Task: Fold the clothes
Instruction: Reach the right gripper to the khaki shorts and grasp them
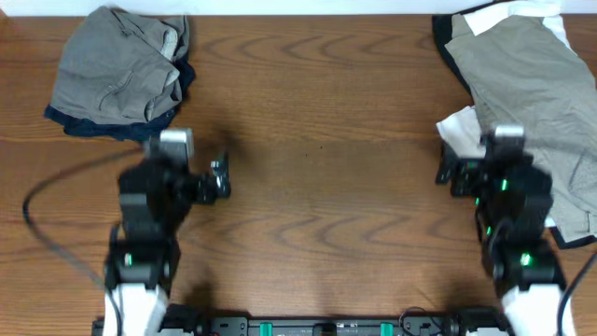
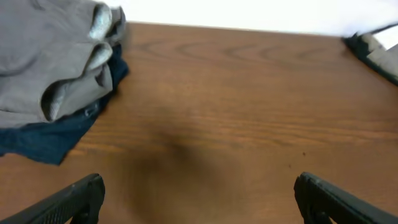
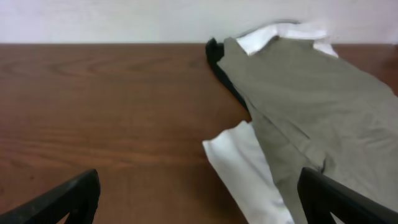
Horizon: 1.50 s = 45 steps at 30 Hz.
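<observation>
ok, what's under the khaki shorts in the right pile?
Under the khaki shorts, a white garment sticks out at the near-left and far edges, and a black garment shows along the far-left edge. The shorts cover the rest, so how far they extend can't be seen.

This looks like a robotics lab bench. A bare wood-grain tabletop [image 1: 317, 187] stands against a plain white wall [image 3: 124, 18]. A left arm [image 1: 149, 215] and a right arm [image 1: 508, 205], black with green status lights, are mounted at the bottom edge. A loose cable [image 1: 37, 219] trails at lower left.
</observation>
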Each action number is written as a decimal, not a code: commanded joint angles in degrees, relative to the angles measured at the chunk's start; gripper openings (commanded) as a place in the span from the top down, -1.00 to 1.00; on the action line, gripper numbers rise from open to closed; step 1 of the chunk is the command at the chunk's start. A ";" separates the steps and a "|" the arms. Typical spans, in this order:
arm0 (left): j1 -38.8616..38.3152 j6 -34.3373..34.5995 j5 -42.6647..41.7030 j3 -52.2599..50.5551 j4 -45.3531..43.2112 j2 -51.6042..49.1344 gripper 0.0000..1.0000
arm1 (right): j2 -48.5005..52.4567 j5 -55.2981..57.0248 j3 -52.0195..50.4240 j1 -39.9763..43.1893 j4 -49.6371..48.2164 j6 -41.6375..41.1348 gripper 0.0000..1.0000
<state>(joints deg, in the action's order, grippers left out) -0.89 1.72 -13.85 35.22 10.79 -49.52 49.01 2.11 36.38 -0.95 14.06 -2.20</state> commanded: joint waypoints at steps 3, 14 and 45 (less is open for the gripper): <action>-0.17 0.52 -0.74 13.18 8.50 -14.80 -0.96 | 14.69 -3.10 15.89 4.20 9.75 -1.07 -0.99; -0.17 0.57 -0.76 23.82 17.38 -32.20 -0.96 | 38.82 -13.46 28.85 17.40 12.33 3.61 -0.99; -0.22 0.55 -1.16 23.82 15.06 -33.11 -0.96 | 59.80 1.11 28.85 26.25 -0.46 19.98 0.10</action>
<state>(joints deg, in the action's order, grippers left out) -0.89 1.72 -14.68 57.80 25.89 -82.52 107.26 2.59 64.03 24.53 13.78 17.65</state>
